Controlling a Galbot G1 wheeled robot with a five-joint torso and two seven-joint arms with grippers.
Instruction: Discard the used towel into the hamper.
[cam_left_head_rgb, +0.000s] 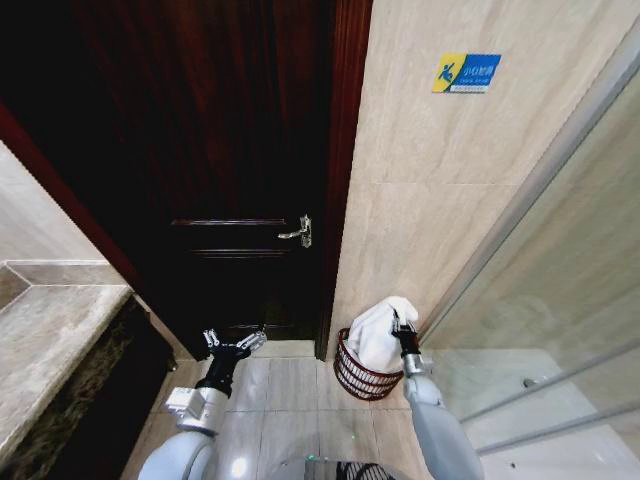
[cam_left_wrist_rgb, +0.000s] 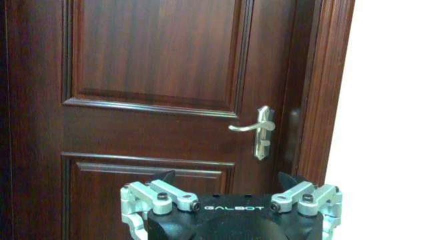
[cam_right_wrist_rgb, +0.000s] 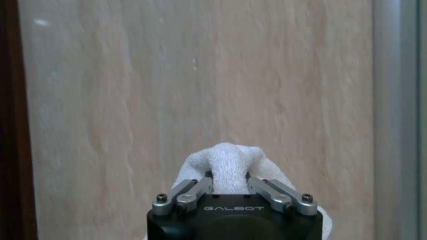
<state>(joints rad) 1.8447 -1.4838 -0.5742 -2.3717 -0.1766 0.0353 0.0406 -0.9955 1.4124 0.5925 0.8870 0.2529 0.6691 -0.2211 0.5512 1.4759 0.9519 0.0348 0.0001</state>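
A white towel (cam_left_head_rgb: 378, 333) hangs over the dark reddish-brown slatted hamper (cam_left_head_rgb: 360, 376), which stands on the floor against the beige wall. My right gripper (cam_left_head_rgb: 402, 328) is shut on the towel's upper edge, directly above the hamper's far rim. In the right wrist view the towel (cam_right_wrist_rgb: 227, 160) bulges up between the two fingers (cam_right_wrist_rgb: 195, 190) in front of the wall. My left gripper (cam_left_head_rgb: 234, 344) is open and empty, held low in front of the dark wooden door. Its two fingers (cam_left_wrist_rgb: 163, 177) stand wide apart in the left wrist view.
A dark wooden door (cam_left_head_rgb: 230, 160) with a silver lever handle (cam_left_head_rgb: 300, 232) is shut ahead. A stone counter (cam_left_head_rgb: 50, 340) lies to the left. A glass shower partition (cam_left_head_rgb: 560, 300) stands to the right. Pale floor tiles (cam_left_head_rgb: 285, 395) lie between my arms.
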